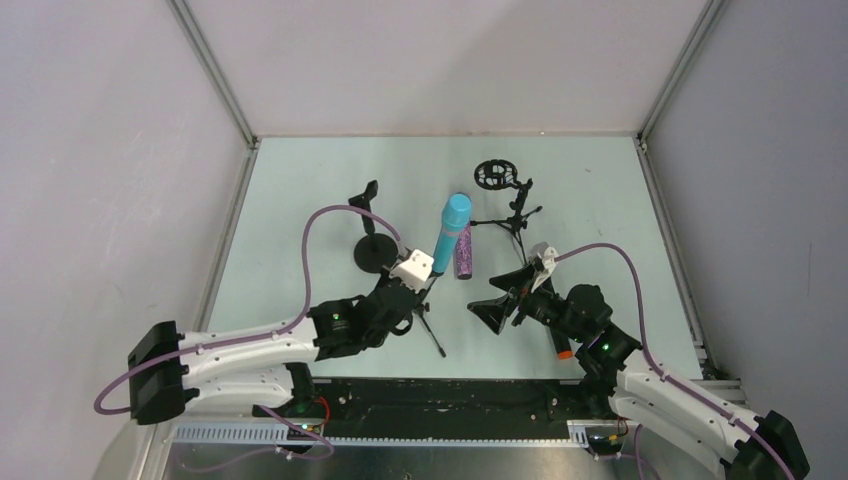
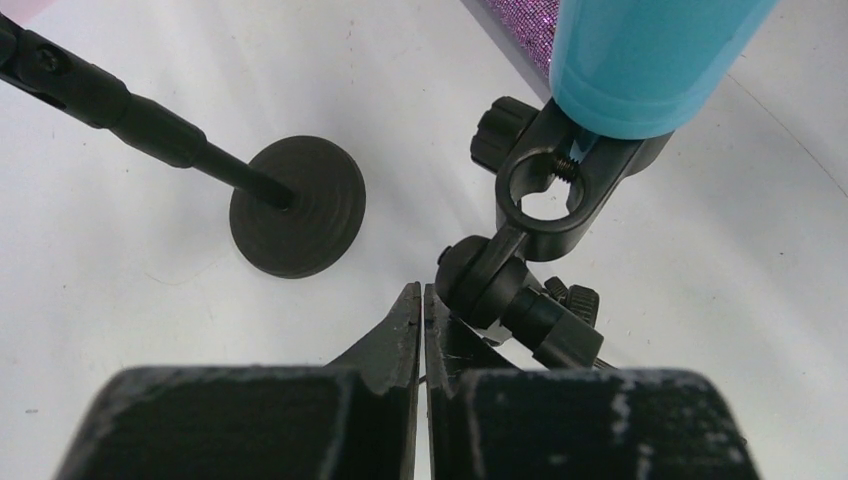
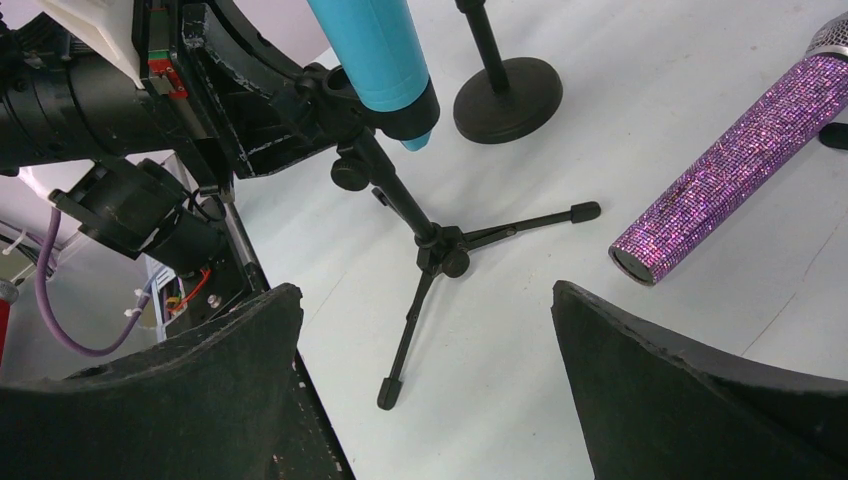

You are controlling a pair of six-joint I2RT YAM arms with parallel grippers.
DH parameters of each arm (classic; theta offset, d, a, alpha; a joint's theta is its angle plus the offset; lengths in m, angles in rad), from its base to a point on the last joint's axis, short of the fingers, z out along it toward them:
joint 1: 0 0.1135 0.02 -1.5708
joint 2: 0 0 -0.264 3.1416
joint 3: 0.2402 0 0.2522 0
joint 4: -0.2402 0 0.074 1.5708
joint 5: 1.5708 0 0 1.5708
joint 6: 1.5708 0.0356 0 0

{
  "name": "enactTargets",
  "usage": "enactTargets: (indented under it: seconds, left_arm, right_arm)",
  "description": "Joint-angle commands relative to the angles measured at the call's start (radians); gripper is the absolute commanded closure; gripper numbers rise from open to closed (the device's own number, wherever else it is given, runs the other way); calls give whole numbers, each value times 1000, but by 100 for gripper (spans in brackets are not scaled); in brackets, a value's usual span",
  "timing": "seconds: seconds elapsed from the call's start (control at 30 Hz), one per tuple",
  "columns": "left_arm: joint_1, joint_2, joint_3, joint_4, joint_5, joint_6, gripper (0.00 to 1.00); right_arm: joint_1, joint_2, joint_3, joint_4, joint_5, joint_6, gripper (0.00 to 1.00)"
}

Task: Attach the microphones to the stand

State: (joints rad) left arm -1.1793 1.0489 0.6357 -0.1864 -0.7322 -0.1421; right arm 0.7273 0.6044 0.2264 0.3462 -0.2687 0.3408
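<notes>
The all light-blue stick microphone (image 1: 451, 232) sat tilted in the clip of the small black tripod stand (image 3: 438, 248). The left gripper (image 2: 421, 305) was clenched on nothing visible, just beside the tripod's swivel joint. The right gripper (image 3: 425, 300) gaped near its legs. The purple glitter microphone (image 3: 738, 170) lay beside the tripod. A nudge from the clenched fingers could topple the top-heavy stand.

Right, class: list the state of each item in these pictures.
light blue microphone: in the tripod stand clip
purple microphone: lying flat, unmounted
black microphone: lying flat, unmounted
round-base stand: upright, no microphone
shock-mount stand: no microphone
left gripper: shut
right gripper: open
</notes>
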Motion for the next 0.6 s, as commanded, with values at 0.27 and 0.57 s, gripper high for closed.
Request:
enactTargets:
  seconds: [0.27, 0.57]
  left_arm:
    - [-6, -164, -17, 9, -101, -7, 64]
    - [-7, -355, -10, -43, -126, 4, 33]
  right_arm:
    - [5, -2, 1, 46, 1, 16, 1]
    - [7, -35, -1, 18, 10, 21, 1]
